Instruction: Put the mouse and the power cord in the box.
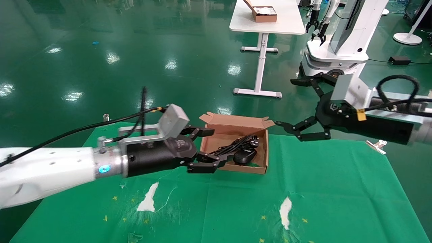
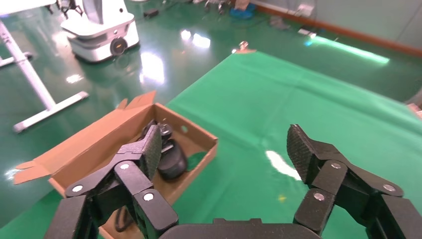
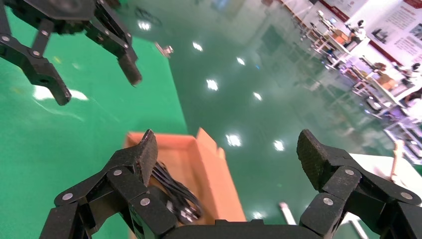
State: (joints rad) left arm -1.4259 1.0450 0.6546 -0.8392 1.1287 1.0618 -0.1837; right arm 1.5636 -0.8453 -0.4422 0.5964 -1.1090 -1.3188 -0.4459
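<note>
Item: mouse (image 1: 245, 156) and power cord (image 1: 236, 145) lying in the box (image 1: 233, 130) at frame centre, my left gripper (image 1: 202, 148) nearer, wide and empty; my right gripper (image 1: 297, 111) likewise spread, upper right.

Box top: the box (image 1: 236, 141) is open from above, the left gripper's fingers over its left part.
Left side: the left gripper (image 1: 206, 148), jaws wide, blocks that edge.
Right side: the right gripper (image 1: 297, 108) hangs just beside.
Front: bare green surface (image 1: 320, 189), lots of room.
</note>
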